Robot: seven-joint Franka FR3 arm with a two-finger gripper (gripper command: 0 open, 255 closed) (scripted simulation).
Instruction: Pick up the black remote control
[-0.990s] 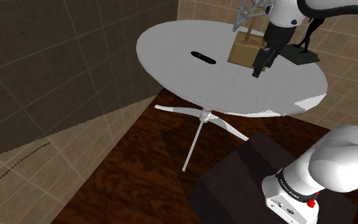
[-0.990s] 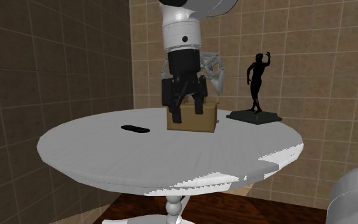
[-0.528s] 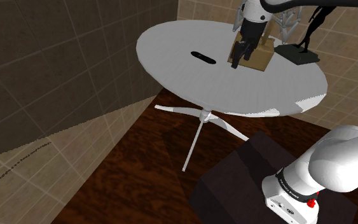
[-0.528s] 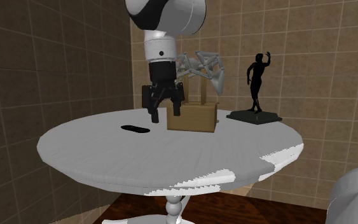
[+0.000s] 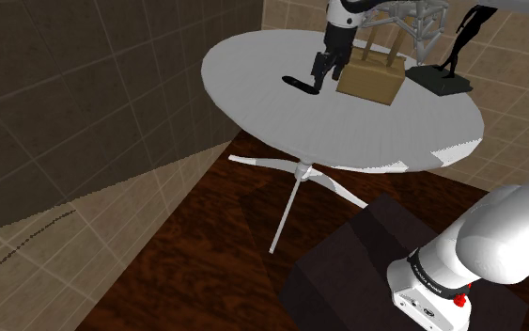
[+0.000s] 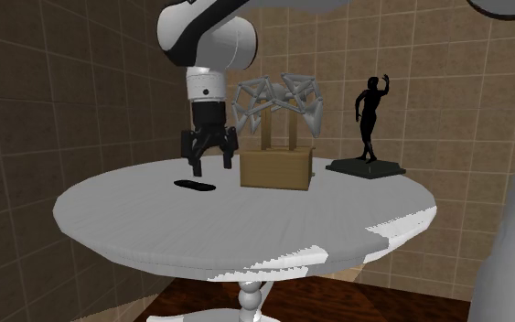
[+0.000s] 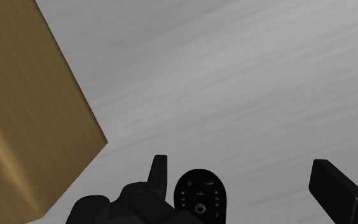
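Hovering over the pale round desk [image 5: 253, 66], the black gripper [image 5: 318, 79] now hangs just above the black remote control [image 5: 298, 83], with its fingers spread wide and clasping nothing. A second ago it hung in front of the tan block [image 5: 370, 77], on the side nearer the black figurine [image 5: 455, 47]. Half a second ago it had reached the block's corner. It has since crossed clear of the block to the shoulder view's left. In the second exterior view the gripper [image 6: 211, 166] points straight down and its tips stand a little above the remote control [image 6: 196, 186], apart from it. The remote lies flat on the desk [image 6: 246, 229], just to that view's left of the tan block [image 6: 276, 169], where it lay in both earlier moments. The block, the grey spiky sculpture [image 6: 278, 96] on top of it and the figurine [image 6: 371, 110] on its flat base also keep their places. Seen from the wrist, the gripper [image 7: 247, 181] has its two fingers well apart, and the remote control [image 7: 199, 194] lies on the grey desk [image 7: 234, 76] between them. It is much nearer the finger on the block's side, button face up. The tan block [image 7: 25, 127] stands off to that same side.
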